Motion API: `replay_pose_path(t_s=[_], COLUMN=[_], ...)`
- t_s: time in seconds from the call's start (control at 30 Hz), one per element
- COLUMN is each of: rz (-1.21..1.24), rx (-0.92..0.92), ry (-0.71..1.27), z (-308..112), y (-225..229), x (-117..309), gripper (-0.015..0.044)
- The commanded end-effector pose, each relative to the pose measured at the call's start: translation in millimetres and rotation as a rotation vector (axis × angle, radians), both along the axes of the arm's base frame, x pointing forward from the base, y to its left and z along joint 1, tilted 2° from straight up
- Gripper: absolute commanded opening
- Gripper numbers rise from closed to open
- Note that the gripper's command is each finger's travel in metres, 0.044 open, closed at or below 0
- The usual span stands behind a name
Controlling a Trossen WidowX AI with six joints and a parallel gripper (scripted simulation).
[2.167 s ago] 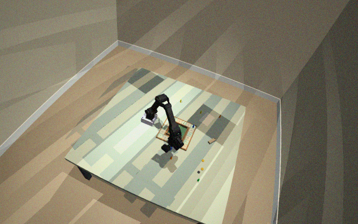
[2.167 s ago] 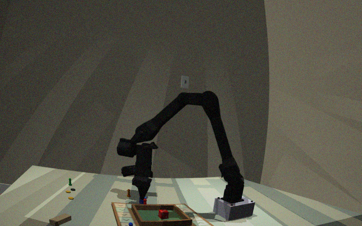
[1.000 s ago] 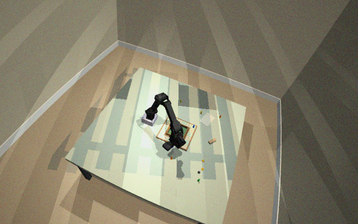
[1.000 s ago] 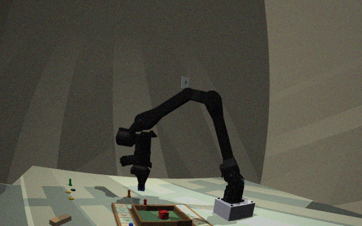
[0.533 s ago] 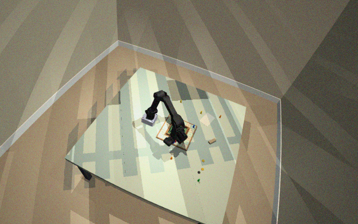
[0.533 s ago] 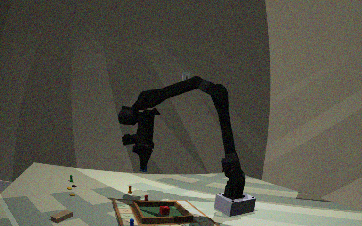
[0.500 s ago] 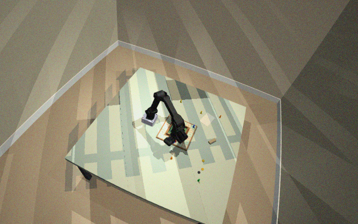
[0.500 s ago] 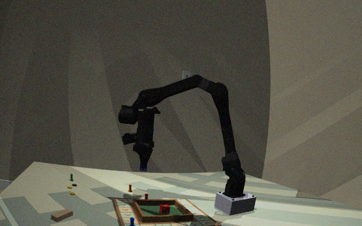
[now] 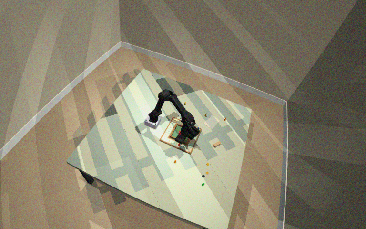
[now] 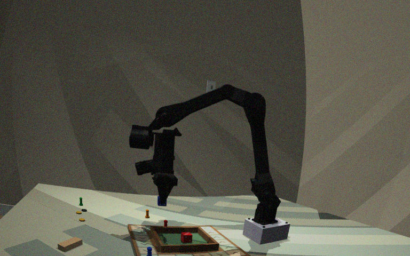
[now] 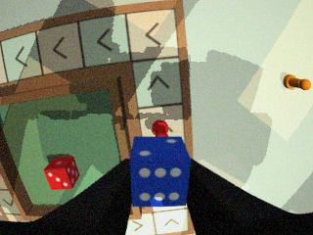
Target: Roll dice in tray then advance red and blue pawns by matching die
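My gripper [image 9: 180,139] [image 10: 162,202] [image 11: 157,166] is shut on the blue die [image 10: 159,200] [image 11: 159,171] and holds it in the air, above the board's red-pawn side in the wrist view. The red die [image 10: 186,237] [image 11: 62,172] lies on the green floor of the tray [image 10: 190,248] [image 11: 128,93]; its top number is hard to read. The red pawn [image 10: 165,223] [image 11: 159,128] stands on the arrow track beside the tray, partly hidden by the blue die in the wrist view. The blue pawn [image 9: 198,128] [image 10: 149,251] stands near a board corner.
An orange pawn [image 9: 175,161] [image 10: 147,213] [image 11: 295,82] stands off the board. A wooden block [image 9: 217,144] [image 10: 70,244], yellow discs [image 9: 208,164] [image 10: 81,220], a black disc [image 9: 203,176] and a green pawn [image 9: 202,184] [image 10: 80,201] lie farther out. Yellow pieces [image 9: 185,103] and a pale sheet [image 9: 211,121] are beyond the board.
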State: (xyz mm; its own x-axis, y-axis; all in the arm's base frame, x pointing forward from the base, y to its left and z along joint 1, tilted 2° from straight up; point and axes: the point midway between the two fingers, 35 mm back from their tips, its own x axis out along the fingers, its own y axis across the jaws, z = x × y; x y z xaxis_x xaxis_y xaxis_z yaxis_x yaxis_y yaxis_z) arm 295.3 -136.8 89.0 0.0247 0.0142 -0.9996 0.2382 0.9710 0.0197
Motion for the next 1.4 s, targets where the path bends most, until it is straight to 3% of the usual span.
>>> replay_pose_path(t_s=[0.0, 0.73, 0.9, 1.37], rz=[0.046, 0.149, 0.149, 0.146], rx=[0.001, 0.008, 0.007, -0.076], ry=[-0.006, -0.009, -0.014, -0.46], z=[-5, -15, -15, -29], y=[24, 132, 140, 138], x=[4, 14, 14, 26], gripper=[0.0, 0.0, 0.0, 0.0])
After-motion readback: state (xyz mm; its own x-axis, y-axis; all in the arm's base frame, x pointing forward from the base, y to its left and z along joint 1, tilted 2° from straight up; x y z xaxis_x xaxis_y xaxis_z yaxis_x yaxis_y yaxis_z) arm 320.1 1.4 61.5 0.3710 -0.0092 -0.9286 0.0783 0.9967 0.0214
